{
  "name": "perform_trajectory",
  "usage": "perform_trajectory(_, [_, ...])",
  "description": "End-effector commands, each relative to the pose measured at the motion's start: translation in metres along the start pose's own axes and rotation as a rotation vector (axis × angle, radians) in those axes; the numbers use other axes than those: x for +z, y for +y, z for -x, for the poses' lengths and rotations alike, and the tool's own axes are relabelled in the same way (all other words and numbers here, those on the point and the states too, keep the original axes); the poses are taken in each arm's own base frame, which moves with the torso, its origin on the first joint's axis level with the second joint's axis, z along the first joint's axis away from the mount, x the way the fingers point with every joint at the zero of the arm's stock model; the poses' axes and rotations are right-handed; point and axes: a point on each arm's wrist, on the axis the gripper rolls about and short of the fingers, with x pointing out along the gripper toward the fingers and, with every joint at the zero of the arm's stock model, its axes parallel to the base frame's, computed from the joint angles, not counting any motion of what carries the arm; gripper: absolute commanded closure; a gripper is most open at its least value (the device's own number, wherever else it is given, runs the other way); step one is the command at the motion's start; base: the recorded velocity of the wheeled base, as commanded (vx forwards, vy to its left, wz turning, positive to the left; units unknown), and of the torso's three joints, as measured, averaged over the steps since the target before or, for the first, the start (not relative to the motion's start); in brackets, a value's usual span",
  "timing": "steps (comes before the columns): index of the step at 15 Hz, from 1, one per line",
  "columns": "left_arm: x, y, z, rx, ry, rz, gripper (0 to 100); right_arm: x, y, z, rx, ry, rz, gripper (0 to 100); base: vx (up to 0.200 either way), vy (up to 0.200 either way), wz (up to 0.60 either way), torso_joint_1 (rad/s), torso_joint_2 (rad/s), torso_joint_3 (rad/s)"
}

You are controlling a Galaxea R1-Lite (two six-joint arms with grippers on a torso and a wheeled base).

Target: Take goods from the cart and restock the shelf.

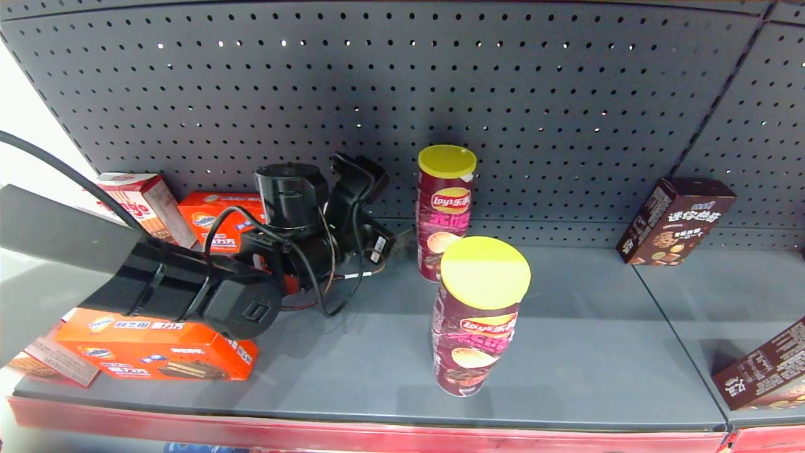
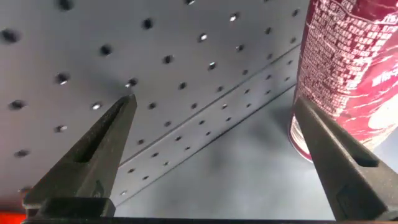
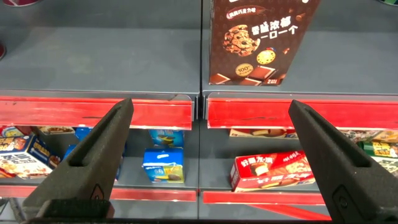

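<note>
Grey shelf (image 1: 566, 352) holds 2 upright chip cans at centre: near can (image 1: 476, 314), far can (image 1: 445, 214). 2 orange boxes left: near (image 1: 157, 352), far (image 1: 214, 220). 2 brown boxes right: far (image 1: 676, 220), near (image 1: 764, 368). Left gripper (image 2: 214, 102) spread, empty, just left of far can. Right gripper (image 3: 210, 104) spread, empty.

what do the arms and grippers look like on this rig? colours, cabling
Left arm: glossy black housings on a grey link, loose black cables looped round the wrist, one white wire. Left gripper and right gripper: matte dark grey fingers tapering to blunt tips.
</note>
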Motion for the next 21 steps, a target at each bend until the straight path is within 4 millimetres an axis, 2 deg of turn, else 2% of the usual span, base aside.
perform_trajectory(1, [-0.003,-0.003,-0.003,-0.008,0.007,0.0,0,0.0,0.0,0.0,0.0,0.001,0.0,0,0.0,0.0,0.0,0.0,0.0,0.0])
perform_trajectory(4, [-0.002,0.001,0.005,0.026,0.013,0.005,0,0.0,0.0,0.0,0.0,0.001,0.0,0,0.0,0.0,0.0,0.0,0.0,0.0])
perform_trajectory(7, [0.018,0.014,0.034,0.065,-0.022,0.003,0,0.0,0.0,0.0,0.0,0.001,0.0,0,0.0,0.0,0.0,0.0,0.0,0.0])
perform_trajectory(9, [0.035,0.022,0.063,0.126,-0.045,0.004,0,0.0,0.0,0.0,0.0,0.001,0.0,0,0.0,0.0,0.0,0.0,0.0,0.0])
perform_trajectory(10, [0.037,0.024,0.082,0.174,-0.032,0.006,0,0.0,0.0,0.0,0.0,0.001,0.0,0,0.0,0.0,0.0,0.0,0.0,0.0])
perform_trajectory(11, [0.038,0.022,0.113,0.195,-0.024,0.012,0,0.0,0.0,0.0,0.0,0.001,0.0,0,0.0,0.0,0.0,0.0,0.0,0.0])
perform_trajectory(13, [0.035,0.021,0.137,0.204,-0.047,0.013,0,0.0,0.0,0.0,0.0,0.001,0.0,0,0.0,0.0,0.0,0.0,0.0,0.0])
perform_trajectory(19, [0.04,0.023,0.139,0.219,-0.098,0.058,0,0.0,0.0,0.0,-0.024,0.001,0.003,0,0.0,0.0,0.0,0.0,0.0,0.0])
perform_trajectory(20, [0.039,0.023,0.14,0.218,-0.092,0.059,0,0.018,-0.001,0.004,-0.033,-0.053,-0.008,0,0.0,0.0,0.0,0.0,0.0,0.0])
perform_trajectory(21, [0.039,0.023,0.14,0.218,-0.092,0.059,0,0.018,-0.001,0.004,-0.033,-0.053,-0.008,0,0.0,0.0,0.0,0.0,0.0,0.0])
